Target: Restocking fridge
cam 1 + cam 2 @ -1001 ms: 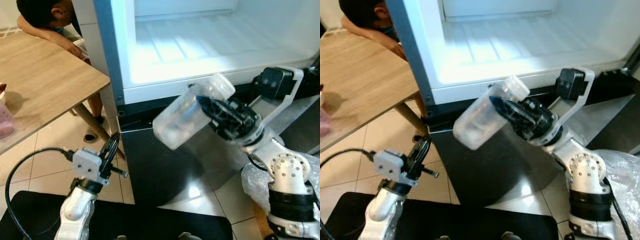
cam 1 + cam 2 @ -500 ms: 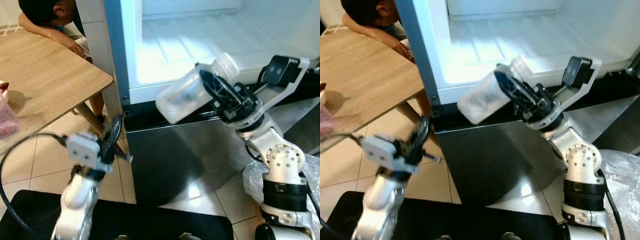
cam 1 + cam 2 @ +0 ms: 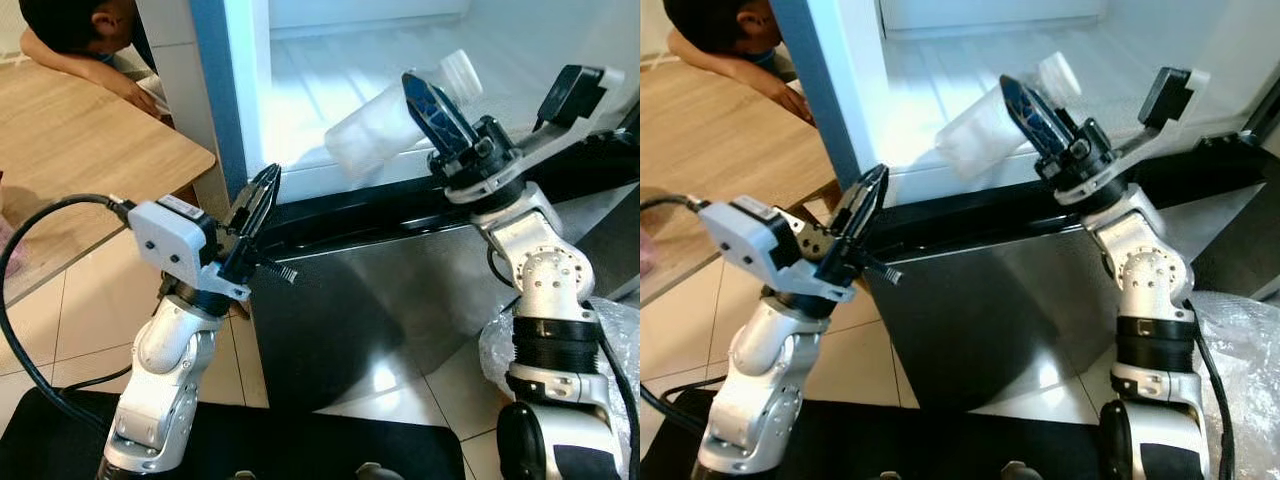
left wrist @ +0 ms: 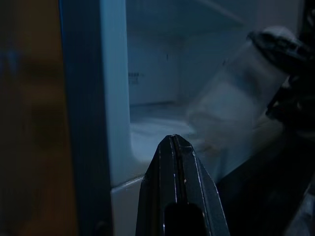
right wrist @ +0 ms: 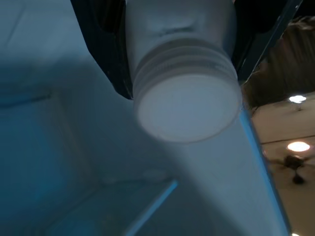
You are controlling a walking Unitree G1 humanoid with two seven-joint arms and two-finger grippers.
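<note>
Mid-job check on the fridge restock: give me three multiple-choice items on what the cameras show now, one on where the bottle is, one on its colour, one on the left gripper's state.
1. Where is the bottle?
A. Lying on the wooden table
B. Held tilted at the front edge of the open fridge shelf
C. Standing on the floor tiles

2. What colour is the bottle's cap?
A. Red
B. Black
C. White

3. How do the jaws of the left gripper stand?
A. Shut, holding nothing
B. Wide open
C. Shut on the bottle

Answers:
1 B: the right gripper holds it slanted over the lit shelf edge.
2 C: the right wrist view shows a white ribbed cap.
3 A: the left wrist view shows the fingers pressed together, nothing between them.
</note>
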